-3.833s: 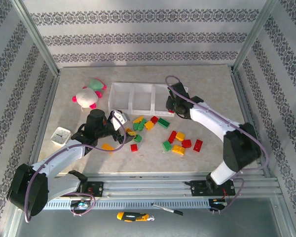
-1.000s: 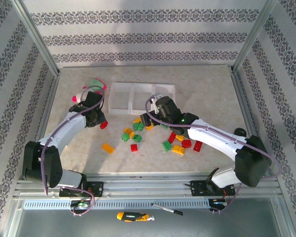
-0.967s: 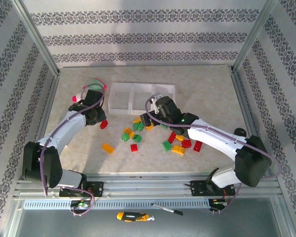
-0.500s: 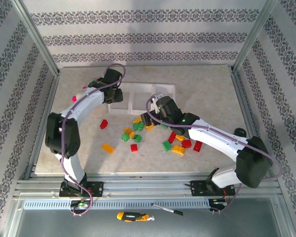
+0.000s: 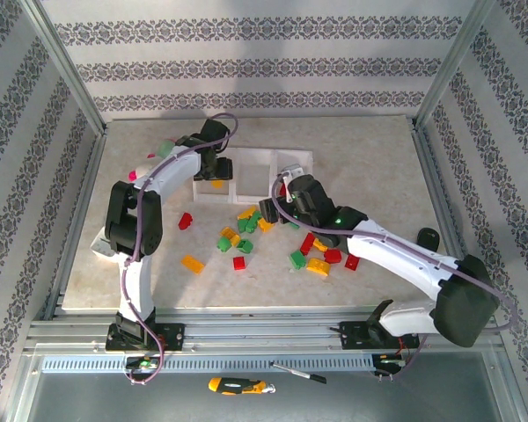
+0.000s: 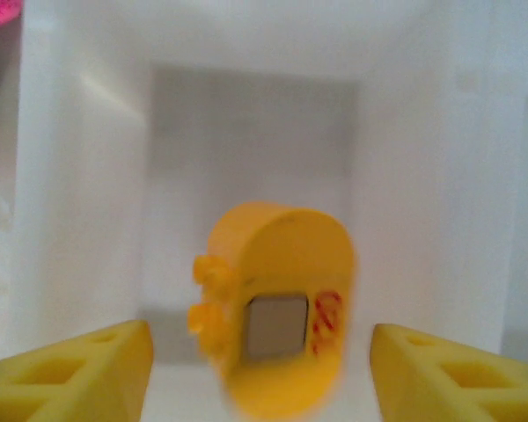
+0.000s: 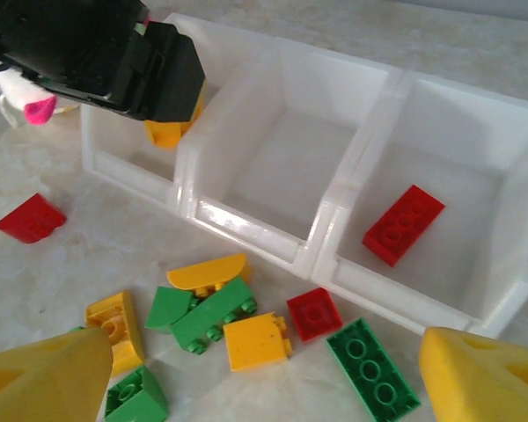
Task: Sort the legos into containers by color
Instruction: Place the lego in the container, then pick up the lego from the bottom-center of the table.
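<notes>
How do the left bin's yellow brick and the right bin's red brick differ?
The yellow brick has a rounded side; the red brick is a long flat rectangle. The yellow brick's studs face sideways, the red brick's face down. The yellow brick sits below the open left end effector; the red brick lies alone. Both are inside the containers.

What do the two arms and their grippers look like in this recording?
The left arm and right arm both have white links between black joints, ending in black wrist housings. A thin purplish cable loops along each. A small green light glows on the right arm. The left gripper and right gripper carry yellow wedge-shaped fingers with hollow pockets.
</notes>
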Motion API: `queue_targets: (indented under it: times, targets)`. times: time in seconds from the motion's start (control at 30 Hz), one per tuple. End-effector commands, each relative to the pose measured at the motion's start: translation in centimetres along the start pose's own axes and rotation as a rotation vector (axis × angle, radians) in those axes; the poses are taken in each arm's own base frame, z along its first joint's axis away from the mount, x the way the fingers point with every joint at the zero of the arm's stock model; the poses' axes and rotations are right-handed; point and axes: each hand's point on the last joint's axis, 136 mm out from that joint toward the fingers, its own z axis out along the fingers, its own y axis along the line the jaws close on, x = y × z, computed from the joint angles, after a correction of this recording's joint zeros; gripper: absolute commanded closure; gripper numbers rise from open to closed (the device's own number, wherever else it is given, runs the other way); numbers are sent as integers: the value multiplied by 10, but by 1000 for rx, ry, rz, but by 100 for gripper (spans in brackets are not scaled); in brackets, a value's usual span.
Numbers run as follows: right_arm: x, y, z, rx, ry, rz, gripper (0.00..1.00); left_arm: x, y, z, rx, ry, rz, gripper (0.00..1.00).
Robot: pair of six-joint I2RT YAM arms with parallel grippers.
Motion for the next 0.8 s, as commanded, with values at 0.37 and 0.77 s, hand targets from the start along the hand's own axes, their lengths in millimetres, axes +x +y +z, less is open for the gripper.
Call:
queue_targets:
  times: [0.37,0.77]
  targets:
    - [42,-68,-38,221,85,171,10,10,-70,-111,298,-264,352,1]
    - [124,-55,-49,131,452,142,11,112,-110,-169,586,-434,904,1]
